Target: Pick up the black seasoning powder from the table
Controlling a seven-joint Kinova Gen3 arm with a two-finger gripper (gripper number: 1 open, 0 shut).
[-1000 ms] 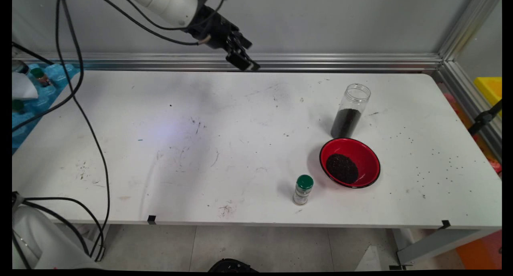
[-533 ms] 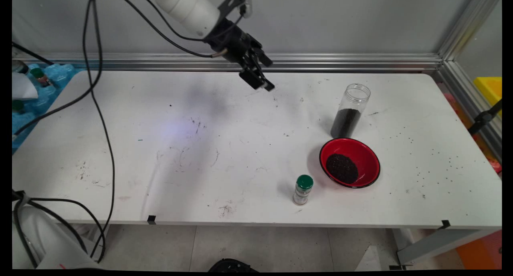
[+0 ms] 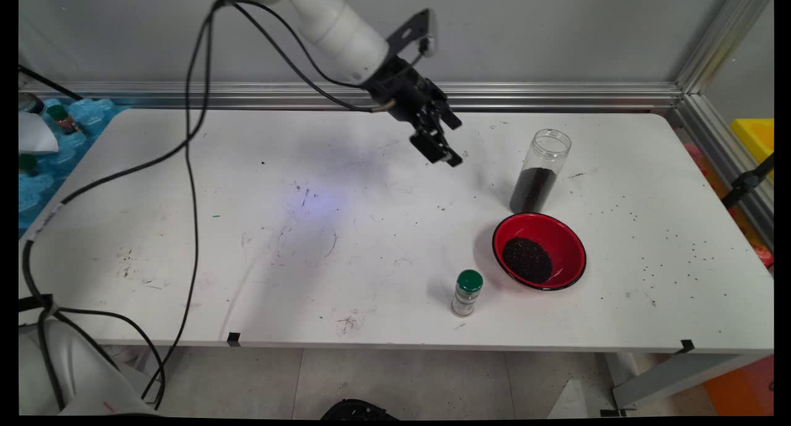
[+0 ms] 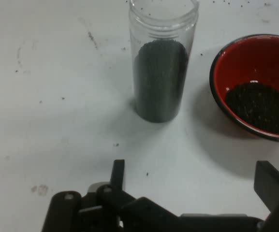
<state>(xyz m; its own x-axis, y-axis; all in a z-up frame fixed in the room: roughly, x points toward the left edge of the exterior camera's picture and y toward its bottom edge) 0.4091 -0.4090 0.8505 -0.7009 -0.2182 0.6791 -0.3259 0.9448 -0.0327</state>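
Hovering with our gripper (image 3: pixel 446 155) spread and empty near the jar (image 4: pixel 162 63): rigid, slick-looking, lidless, half-full of dark grains; we judge mid-body safest. Bowl (image 4: pixel 257 87) beside the jar.

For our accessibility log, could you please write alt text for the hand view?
The open gripper faces a lidless clear jar partly filled with dark grains, standing on the white table. Beside it is a red bowl holding a dark heap.
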